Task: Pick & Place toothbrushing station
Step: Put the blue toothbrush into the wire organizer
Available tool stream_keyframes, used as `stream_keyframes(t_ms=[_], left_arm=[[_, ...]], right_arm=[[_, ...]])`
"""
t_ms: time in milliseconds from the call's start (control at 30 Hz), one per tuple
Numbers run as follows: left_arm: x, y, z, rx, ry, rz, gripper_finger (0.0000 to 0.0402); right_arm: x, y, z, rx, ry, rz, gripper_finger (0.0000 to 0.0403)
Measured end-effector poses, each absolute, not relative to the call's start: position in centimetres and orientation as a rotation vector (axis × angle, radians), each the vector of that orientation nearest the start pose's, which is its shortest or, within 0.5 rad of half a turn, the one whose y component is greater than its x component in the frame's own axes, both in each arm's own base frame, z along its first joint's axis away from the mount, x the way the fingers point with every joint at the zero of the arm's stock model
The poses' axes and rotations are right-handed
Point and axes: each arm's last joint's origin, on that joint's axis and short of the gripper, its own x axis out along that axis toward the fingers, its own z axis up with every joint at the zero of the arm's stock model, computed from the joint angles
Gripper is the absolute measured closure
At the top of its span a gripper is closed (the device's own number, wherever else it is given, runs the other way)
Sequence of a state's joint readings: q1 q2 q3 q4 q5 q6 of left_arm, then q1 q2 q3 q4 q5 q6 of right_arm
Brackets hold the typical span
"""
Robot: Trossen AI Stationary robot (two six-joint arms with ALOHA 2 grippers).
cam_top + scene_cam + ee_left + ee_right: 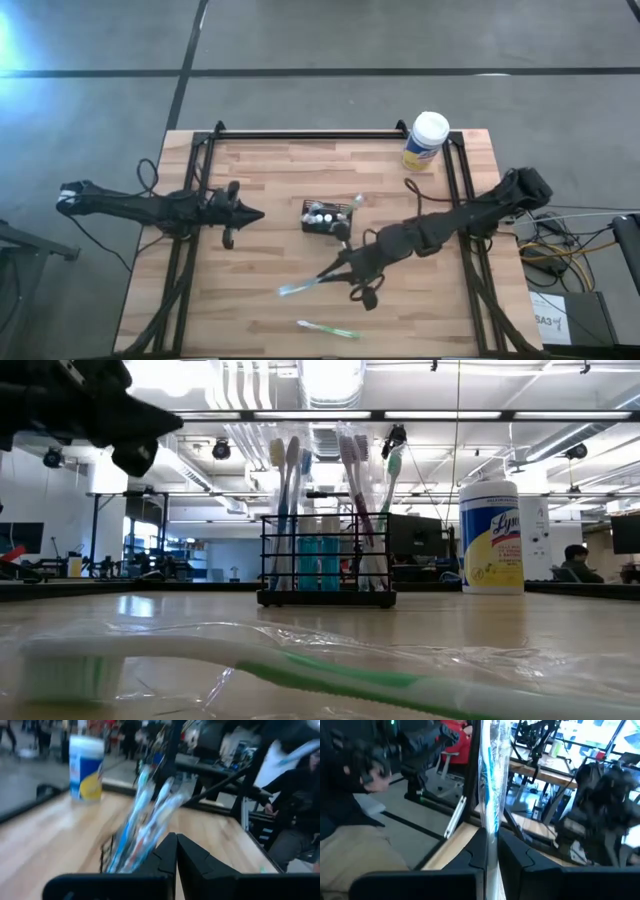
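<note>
The black mesh holder [328,217] stands on the table's middle with several toothbrushes upright in it; it also shows in the low view [325,565]. My right gripper [338,266] is just near of it, shut on a blue toothbrush in clear wrap [297,288]. A green toothbrush in clear wrap [328,328] lies flat by the near edge and also shows in the low view [300,672]. My left gripper [252,213] is shut and empty, left of the holder, its fingers closed together in its wrist view [176,855]. My right gripper pinches the wrapped blue toothbrush between its two fingers [492,837], wrap and all. The brush sticks out past the fingertips toward the table's near left, its free end [284,291] looking clear of the table. Which part of the handle is held, the fingers hide.
A yellow canister with a white lid [427,140] stands at the far right corner and also shows in the low view [490,538]. A black frame rail [300,134] runs along the far edge, and rails run down both sides. Bare wood lies at the near left.
</note>
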State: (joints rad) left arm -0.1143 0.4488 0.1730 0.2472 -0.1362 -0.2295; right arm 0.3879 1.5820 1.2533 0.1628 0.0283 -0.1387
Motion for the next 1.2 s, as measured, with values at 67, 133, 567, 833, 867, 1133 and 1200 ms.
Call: stream_keyframes(t_ms=[67,133,567,833,867,1133,1200], left_arm=[[13.0,-1.1,21.1,-0.169,-0.013,0.017,0.039],[13.0,-1.1,21.4,-0.113,-0.047,0.015,0.039],[13.5,-1.7,23.0,0.065,-0.226,-0.157,0.0389],[14.6,-2.3,22.2,-0.011,-0.106,-0.318,0.0358],[14.8,-2.3,22.0,0.003,-0.1,-0.311,0.0356],[17.6,-2.1,23.0,0.017,-0.095,-0.139,0.0327],[18.6,-2.2,23.8,0.044,-0.094,-0.139,0.031]], right_arm=[[33.5,13.3,31.3,-0.17,0.117,0.36,0.0385],[32.8,12.4,30.2,-0.163,0.086,0.343,0.0385],[31.4,9.3,24.9,-0.096,-0.086,0.257,0.0382],[31.7,9.2,24.2,-0.118,-0.076,0.23,0.0381],[31.8,9.1,24.1,-0.136,-0.072,0.213,0.0381],[32.5,6.8,23.7,-0.204,-0.049,0.074,0.038],[32.7,6.4,23.4,-0.209,-0.036,0.059,0.038]])
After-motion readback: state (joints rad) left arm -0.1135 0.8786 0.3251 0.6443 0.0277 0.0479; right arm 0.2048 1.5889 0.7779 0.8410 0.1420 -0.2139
